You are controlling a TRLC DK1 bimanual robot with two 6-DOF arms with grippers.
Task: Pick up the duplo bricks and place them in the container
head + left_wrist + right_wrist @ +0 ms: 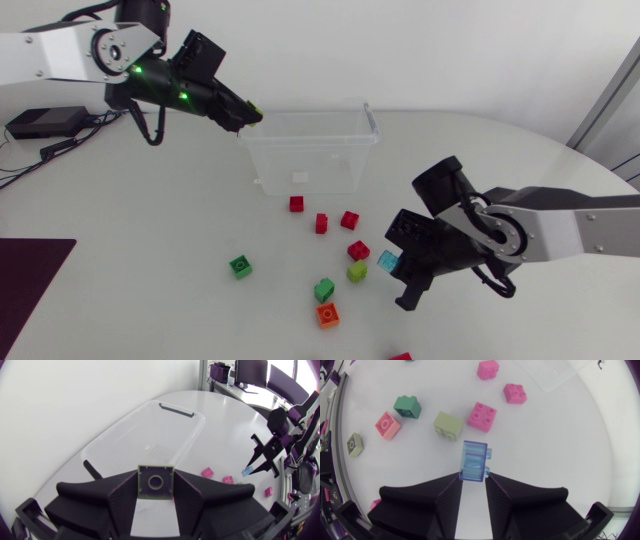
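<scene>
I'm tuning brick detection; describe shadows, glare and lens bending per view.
Head view: green lights glow on the left arm; loose bricks cast faint shadows. Left wrist view: fisheye bows the clear container beyond the left gripper and its yellow-green brick. Right wrist view: no glare on the right gripper's blue brick.

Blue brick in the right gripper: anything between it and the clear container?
Only red bricks lie on the table between them, likely low enough to clear. The left gripper hangs at the clear container's rim.

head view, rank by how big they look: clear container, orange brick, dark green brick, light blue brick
clear container
orange brick and dark green brick: about alike, not ranked
light blue brick: smallest, partly hidden
</scene>
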